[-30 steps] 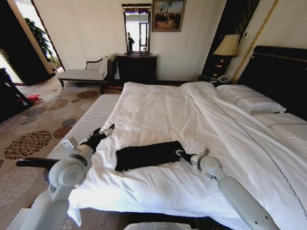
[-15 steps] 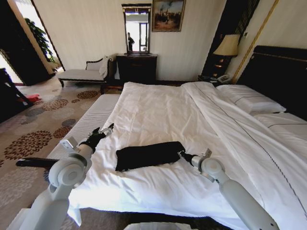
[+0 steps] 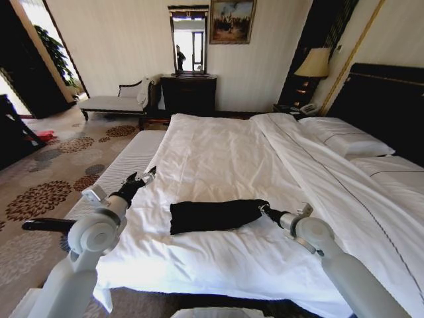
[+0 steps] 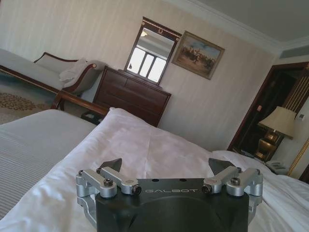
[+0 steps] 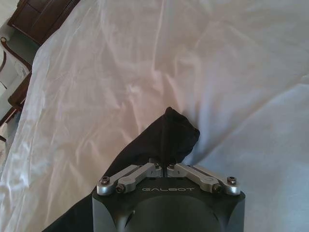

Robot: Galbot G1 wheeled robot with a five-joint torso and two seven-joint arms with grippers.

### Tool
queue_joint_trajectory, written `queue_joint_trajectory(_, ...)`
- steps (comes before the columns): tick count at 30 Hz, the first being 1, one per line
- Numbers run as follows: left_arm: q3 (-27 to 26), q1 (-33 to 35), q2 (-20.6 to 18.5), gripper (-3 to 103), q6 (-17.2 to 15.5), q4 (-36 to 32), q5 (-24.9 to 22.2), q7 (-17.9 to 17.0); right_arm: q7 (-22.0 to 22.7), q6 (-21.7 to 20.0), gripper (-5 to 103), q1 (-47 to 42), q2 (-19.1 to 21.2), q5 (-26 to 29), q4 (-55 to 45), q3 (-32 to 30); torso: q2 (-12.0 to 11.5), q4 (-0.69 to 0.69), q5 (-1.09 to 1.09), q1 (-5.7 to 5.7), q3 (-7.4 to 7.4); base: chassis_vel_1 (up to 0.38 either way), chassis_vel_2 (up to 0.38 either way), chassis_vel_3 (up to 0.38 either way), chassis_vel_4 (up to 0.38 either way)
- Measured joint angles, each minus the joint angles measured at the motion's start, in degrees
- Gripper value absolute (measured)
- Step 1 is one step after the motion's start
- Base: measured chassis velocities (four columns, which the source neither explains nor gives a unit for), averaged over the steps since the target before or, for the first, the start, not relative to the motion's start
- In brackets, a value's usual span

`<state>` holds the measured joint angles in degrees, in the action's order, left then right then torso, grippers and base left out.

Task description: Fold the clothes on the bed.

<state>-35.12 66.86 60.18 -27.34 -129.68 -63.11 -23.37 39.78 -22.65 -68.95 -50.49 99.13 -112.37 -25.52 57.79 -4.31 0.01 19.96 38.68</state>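
T-shirt (image 3: 215, 215): black, folded into a long narrow strip, lying flat on bed, in head view at 6 o'clock of the white spread; long axis 9–3 o'clock. No lettering visible.
Bed (image 3: 218, 159): white sheet w/ wrinkles; duvet (image 3: 344, 192) folded back toward 3 o'clock side; pillows (image 3: 344, 139) at 2 o'clock by dark headboard (image 3: 391, 106).
Right gripper (image 3: 264, 209): at 3 o'clock end of the strip, low on the bed. Jaws pressed together, pinching a bunched tip of the black cloth; right wrist view shows fabric (image 5: 166, 137) rising in a peak just ahead of the closed fingers.
Left gripper (image 3: 147, 175): off the shirt, hanging above bed's 9 o'clock edge, well apart from the strip's near end. Jaws spread wide, nothing between; left wrist view shows both fingertips (image 4: 112, 165) far apart over white sheet.
Containers: dark wooden dresser (image 3: 189, 93) at 12 o'clock against far wall, drawers shut, contents can't tell.
Room: mirror (image 3: 189, 40) above dresser, framed painting (image 3: 232, 20) beside it, chaise (image 3: 119, 99) at 10 o'clock, lamp (image 3: 315, 63) at 1 o'clock, patterned carpet (image 3: 53, 179) on 9 o'clock side.
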Motion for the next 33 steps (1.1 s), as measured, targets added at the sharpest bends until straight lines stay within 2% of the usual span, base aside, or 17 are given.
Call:
queue_joint_trajectory(3,-0.2,-0.2,0.0,100,0.3,0.0,-0.5,0.0,-0.5,0.2,0,0.3,-0.4,-1.4,-0.1,0.8,0.0,0.0,-0.01,0.0,0.0,0.0,0.0,0.0,0.0)
queue_joint_trajectory(6,-0.9,-0.6,-0.1,100,1.1,-0.1,-1.3,-0.1,-4.2,1.5,0,1.0,-0.3,-6.3,-1.4,3.2,0.0,-0.01,-0.02,0.0,0.0,0.0,0.0,0.0,0.0)
queue_joint_trajectory(11,-1.3,-1.5,0.0,100,1.6,-0.1,-2.2,-0.2,-7.4,3.2,0,3.5,-0.2,-9.6,-3.2,7.2,0.0,0.01,-0.03,0.0,0.0,0.0,0.0,0.0,0.0)
queue_joint_trajectory(15,-1.3,-2.3,0.4,100,1.7,0.5,-2.6,-0.4,-15.4,6.4,0,6.5,-0.2,-17.2,-4.4,15.7,0.0,0.0,-0.03,0.0,0.0,0.0,0.0,0.0,0.0)
queue_joint_trajectory(16,-1.3,-2.3,0.4,100,1.7,0.5,-2.6,-0.4,-15.4,6.4,0,6.5,-0.2,-17.2,-4.4,15.7,0.0,0.0,-0.03,0.0,0.0,0.0,0.0,0.0,0.0)
queue_joint_trajectory(21,-2.2,-2.2,0.1,100,1.8,1.4,-2.6,-0.5,-25.0,11.1,0,8.8,-0.9,-25.0,-0.8,24.7,0.0,0.0,-0.03,0.0,0.0,0.0,0.0,0.0,0.0)
queue_joint_trajectory(22,-2.2,-2.2,0.1,100,1.8,1.4,-2.6,-0.5,-25.0,11.1,0,8.8,-0.9,-25.0,-0.8,24.7,0.0,0.0,-0.03,0.0,0.0,0.0,0.0,0.0,0.0)
queue_joint_trajectory(26,-3.0,-2.6,-0.7,100,1.9,2.4,-3.1,-0.4,-31.2,14.6,0,11.4,-1.7,-27.8,2.4,30.3,0.0,0.0,-0.02,0.0,0.0,0.0,0.0,0.0,0.0)
queue_joint_trajectory(27,-3.0,-2.6,-0.7,100,1.9,2.4,-3.1,-0.4,-31.2,14.6,0,11.4,-1.7,-27.8,2.4,30.3,0.0,0.0,-0.02,0.0,0.0,0.0,0.0,0.0,0.0)
queue_joint_trajectory(31,-3.1,-2.9,-0.9,100,1.9,3.2,-3.2,-0.4,-38.8,18.3,0,13.3,-1.6,-29.6,4.4,34.5,0.0,0.0,-0.03,0.0,0.0,0.0,0.0,0.0,0.0)
queue_joint_trajectory(32,-3.1,-2.9,-0.9,100,1.9,3.2,-3.2,-0.4,-38.8,18.3,0,13.3,-1.6,-29.6,4.4,34.5,0.0,0.0,-0.03,0.0,0.0,0.0,0.0,0.0,0.0)
queue_joint_trajectory(33,-3.1,-3.0,-0.9,100,1.9,3.4,-3.2,-0.4,-41.4,19.4,0,13.9,-1.5,-30.4,5.1,35.6,0.0,0.0,-0.03,0.0,0.0,0.0,0.0,0.0,0.0)
